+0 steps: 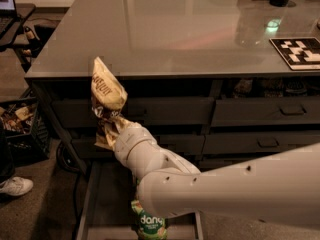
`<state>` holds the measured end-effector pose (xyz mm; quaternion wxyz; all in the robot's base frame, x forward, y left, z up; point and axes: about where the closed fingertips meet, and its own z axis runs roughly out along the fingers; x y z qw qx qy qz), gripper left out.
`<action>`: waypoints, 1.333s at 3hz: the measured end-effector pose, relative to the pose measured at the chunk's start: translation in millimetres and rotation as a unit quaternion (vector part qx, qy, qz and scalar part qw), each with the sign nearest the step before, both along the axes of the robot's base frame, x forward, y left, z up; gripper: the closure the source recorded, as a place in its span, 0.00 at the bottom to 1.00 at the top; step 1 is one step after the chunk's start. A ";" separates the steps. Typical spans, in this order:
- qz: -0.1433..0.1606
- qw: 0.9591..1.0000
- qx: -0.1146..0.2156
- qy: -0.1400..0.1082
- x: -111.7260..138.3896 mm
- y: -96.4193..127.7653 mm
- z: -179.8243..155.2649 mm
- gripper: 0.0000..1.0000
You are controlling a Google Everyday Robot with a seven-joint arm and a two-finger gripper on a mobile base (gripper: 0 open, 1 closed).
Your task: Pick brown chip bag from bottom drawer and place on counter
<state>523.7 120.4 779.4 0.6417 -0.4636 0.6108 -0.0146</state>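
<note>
Gripper [111, 125] sits in front of the cabinet's left end, just below the counter edge and above the open bottom drawer [89, 200]. The white arm [225, 194] reaches to it from the lower right, crossing over the drawer. Fingers are clenched on the brown chip bag [106, 88], pinching it at a crumpled waist, so the top half flares upward and a shorter tail of foil hangs below the grip. The bag is clear of the drawer and held in the air, leaning a little left, its upper tip overlapping the front edge of the counter [165, 29] in this view. The mid-bag grip likely suits a soft, crinkly pack: squeezed there, it should not slide out either way. Judged stage: bag out of the drawer, placing not yet done; it needs more height to clear the counter lip, then a move inward over the glossy top. A black-and-white marker tile [298, 52] lies well to the right, away from the likely path. A green dang bag [149, 225] stands in the drawer beneath the arm, apart from the held bag. Risk: the hanging tail catching the counter edge.
</note>
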 end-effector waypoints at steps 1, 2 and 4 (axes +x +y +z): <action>-0.004 0.999 -0.013 -0.036 7.5 -3.4 39.3 1.00; 0.001 0.999 -0.012 -0.041 9.7 -1.9 43.4 1.00; 0.030 0.997 -0.009 -0.074 70.8 5.0 91.0 1.00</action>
